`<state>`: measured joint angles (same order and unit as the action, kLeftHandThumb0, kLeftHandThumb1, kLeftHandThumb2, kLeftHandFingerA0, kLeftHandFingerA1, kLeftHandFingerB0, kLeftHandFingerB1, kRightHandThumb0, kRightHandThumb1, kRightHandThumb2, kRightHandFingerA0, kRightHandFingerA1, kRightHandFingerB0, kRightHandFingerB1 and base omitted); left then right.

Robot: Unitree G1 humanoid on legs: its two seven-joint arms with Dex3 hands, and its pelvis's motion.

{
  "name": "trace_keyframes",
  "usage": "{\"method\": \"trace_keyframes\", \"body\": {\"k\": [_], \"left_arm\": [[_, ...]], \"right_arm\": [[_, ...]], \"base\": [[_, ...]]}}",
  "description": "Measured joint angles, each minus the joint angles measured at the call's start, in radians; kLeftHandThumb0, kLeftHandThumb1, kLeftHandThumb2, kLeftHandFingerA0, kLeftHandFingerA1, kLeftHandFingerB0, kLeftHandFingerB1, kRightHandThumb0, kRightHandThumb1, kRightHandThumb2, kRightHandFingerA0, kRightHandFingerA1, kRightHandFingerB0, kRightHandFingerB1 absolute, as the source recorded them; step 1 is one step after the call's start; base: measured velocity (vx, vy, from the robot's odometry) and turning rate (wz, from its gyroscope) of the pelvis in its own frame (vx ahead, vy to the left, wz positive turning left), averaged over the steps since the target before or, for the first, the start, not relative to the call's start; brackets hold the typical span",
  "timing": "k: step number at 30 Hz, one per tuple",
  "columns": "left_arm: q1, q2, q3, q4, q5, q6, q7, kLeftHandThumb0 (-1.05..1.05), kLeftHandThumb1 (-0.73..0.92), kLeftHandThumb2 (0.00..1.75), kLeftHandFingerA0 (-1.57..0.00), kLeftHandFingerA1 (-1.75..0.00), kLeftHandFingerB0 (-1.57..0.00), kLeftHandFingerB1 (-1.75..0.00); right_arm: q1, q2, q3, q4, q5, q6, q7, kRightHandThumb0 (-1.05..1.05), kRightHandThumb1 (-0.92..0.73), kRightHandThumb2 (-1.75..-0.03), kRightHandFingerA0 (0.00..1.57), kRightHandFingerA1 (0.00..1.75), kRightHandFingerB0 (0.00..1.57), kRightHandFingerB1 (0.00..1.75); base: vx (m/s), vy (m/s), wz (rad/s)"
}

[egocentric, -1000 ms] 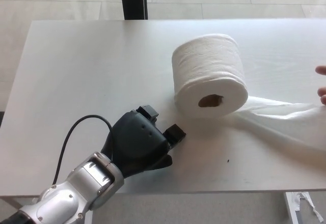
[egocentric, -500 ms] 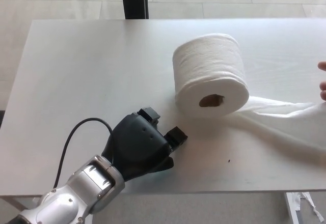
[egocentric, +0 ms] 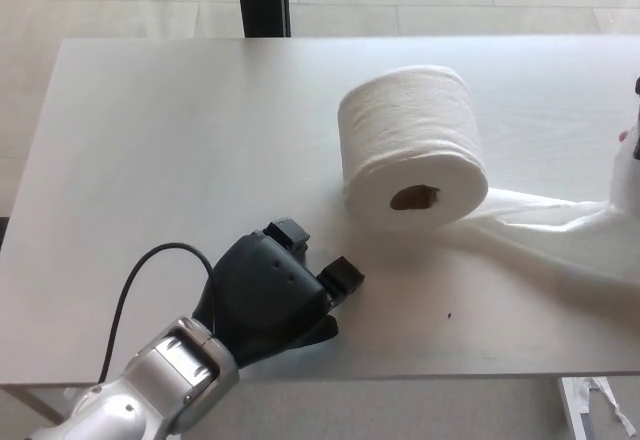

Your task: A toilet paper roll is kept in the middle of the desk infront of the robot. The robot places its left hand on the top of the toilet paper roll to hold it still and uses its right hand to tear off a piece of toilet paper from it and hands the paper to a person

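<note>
The left hand [egocentric: 272, 290] is seen low on the desk [egocentric: 150, 160], fingers apart, nothing held. Further right the toilet paper roll [egocentric: 410, 145] is lying on its side — soft, light, easily rolled. Its loose sheet [egocentric: 560, 240] — thin, easily torn — is best pinched near the roll.

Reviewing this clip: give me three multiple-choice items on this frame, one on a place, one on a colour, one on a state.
1. Where is the left hand?
A. on top of the roll
B. on the desk, short of the roll
C. out of view

2. What colour is the toilet paper roll?
A. white
B. blue
C. pink

3. How does the roll lie?
A. upright on its end
B. on its side, a tail of paper trailing right
C. fully wrapped

Key: 1 B, bare desk shows between them; 2 A, white all over; 3 B, its core hole faces the camera.
</note>
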<state>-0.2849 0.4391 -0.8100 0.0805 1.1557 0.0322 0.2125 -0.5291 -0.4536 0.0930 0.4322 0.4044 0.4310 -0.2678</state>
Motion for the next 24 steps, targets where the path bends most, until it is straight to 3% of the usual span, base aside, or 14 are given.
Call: {"method": "trace_keyframes", "body": {"k": [1, 3, 4, 6, 10, 11, 12, 13, 15, 16, 19, 21, 23, 24], "left_arm": [[0.002, 0.0, 0.001, -0.001, 0.0, 0.0, 0.0, -0.57, 0.85, 0.65, -0.66, -0.56, -0.52, -0.45], [0.005, 0.0, 0.002, -0.003, 0.0, 0.0, 0.0, -0.58, 0.86, 0.65, -0.64, -0.57, -0.51, -0.45], [0.006, 0.0, 0.002, -0.004, 0.0, 0.0, 0.0, -0.58, 0.87, 0.66, -0.64, -0.56, -0.51, -0.45], [0.012, 0.0, 0.005, -0.008, 0.0, 0.0, 0.0, -0.59, 0.85, 0.65, -0.63, -0.56, -0.51, -0.45], [0.029, 0.0, 0.013, -0.018, -0.001, 0.0, 0.0, -0.58, 0.85, 0.66, -0.65, -0.57, -0.49, -0.45], [0.032, 0.0, 0.015, -0.02, -0.001, 0.0, -0.001, -0.58, 0.84, 0.65, -0.67, -0.57, -0.51, -0.45], [0.036, 0.001, 0.016, -0.023, -0.001, 0.0, -0.001, -0.58, 0.85, 0.65, -0.64, -0.56, -0.48, -0.43], [0.04, 0.001, 0.018, -0.026, -0.001, 0.0, -0.002, -0.58, 0.85, 0.65, -0.63, -0.55, -0.48, -0.43], [0.05, 0.002, 0.022, -0.035, 0.0, 0.0, -0.004, -0.57, 0.83, 0.64, -0.62, -0.54, -0.48, -0.43], [0.054, 0.003, 0.024, -0.038, 0.0, 0.0, -0.005, -0.57, 0.83, 0.64, -0.62, -0.55, -0.5, -0.45], [0.067, 0.003, 0.032, -0.044, 0.0, 0.0, -0.005, -0.57, 0.82, 0.64, -0.63, -0.55, -0.51, -0.46], [0.073, 0.004, 0.037, -0.047, 0.0, 0.0, -0.005, -0.57, 0.82, 0.64, -0.61, -0.56, -0.5, -0.46], [0.08, 0.005, 0.041, -0.05, 0.0, 0.0, -0.005, -0.57, 0.82, 0.64, -0.61, -0.56, -0.49, -0.45], [0.083, 0.005, 0.042, -0.052, 0.0, 0.0, -0.005, -0.57, 0.83, 0.64, -0.62, -0.56, -0.5, -0.45]], "right_arm": [[0.003, -0.01, 0.021, 0.007, -0.012, -0.006, 0.004, -0.24, -0.6, -1.03, 0.83, 1.34, 0.82, 0.94], [0.007, -0.03, 0.065, 0.022, -0.037, -0.016, 0.012, -0.21, -0.64, -0.95, 0.83, 1.36, 0.81, 0.91], [0.008, -0.038, 0.083, 0.03, -0.049, -0.021, 0.016, -0.2, -0.64, -0.94, 0.81, 1.53, 0.76, 1.17], [0.01, -0.059, 0.128, 0.044, -0.077, -0.035, 0.025, -0.19, -0.64, -0.95, 0.84, 1.63, 0.76, 1.19], [0.011, -0.086, 0.195, 0.073, -0.13, -0.069, 0.027, -0.22, -0.71, -0.79, 0.88, 1.58, 0.81, 0.92], [0.01, -0.091, 0.207, 0.077, -0.14, -0.077, 0.027, -0.2, -0.7, -0.78, 0.97, 1.65, 0.73, 1.29], [0.01, -0.096, 0.221, 0.082, -0.154, -0.088, 0.027, -0.18, -0.73, -0.79, 0.82, 1.67, 0.73, 1.32], [0.009, -0.1, 0.231, 0.086, -0.165, -0.097, 0.026, -0.11, -0.71, -0.79, 0.93, 1.75, 0.67, 1.46], [0.009, -0.107, 0.253, 0.094, -0.188, -0.118, 0.023, -0.14, -0.71, -0.8, 0.94, 1.75, 0.63, 1.5], [0.009, -0.109, 0.259, 0.099, -0.198, -0.126, 0.021, -0.19, -0.67, -0.85, 0.8, 1.75, 0.6, 1.63], [0.009, -0.12, 0.276, 0.116, -0.234, -0.152, 0.01, -0.18, -0.69, -0.8, 0.79, 1.75, 0.64, 1.58], [0.009, -0.135, 0.285, 0.128, -0.262, -0.169, -0.001, -0.14, -0.72, -0.75, 0.78, 1.74, 0.65, 1.5], [0.009, -0.149, 0.29, 0.137, -0.29, -0.186, -0.013, -0.15, -0.73, -0.71, 0.8, 1.57, 0.69, 1.35], [0.009, -0.152, 0.291, 0.141, -0.299, -0.193, -0.018, -0.28, -0.71, -0.6, 0.57, 1.18, 0.51, 0.52]], "base": [[0.0, 0.0, 0.0], [0.0, 0.0, 0.0], [0.0, 0.0, 0.0], [0.0, 0.0, 0.0], [0.0, 0.0, 0.0], [0.0, 0.0, 0.0], [0.0, 0.0, 0.0], [0.0, 0.0, 0.0], [0.0, 0.0, 0.0], [0.0, 0.0, 0.0], [0.0, 0.0, 0.0], [0.0, 0.0, 0.0], [0.0, 0.0, 0.0], [0.0, 0.0, 0.0]]}}
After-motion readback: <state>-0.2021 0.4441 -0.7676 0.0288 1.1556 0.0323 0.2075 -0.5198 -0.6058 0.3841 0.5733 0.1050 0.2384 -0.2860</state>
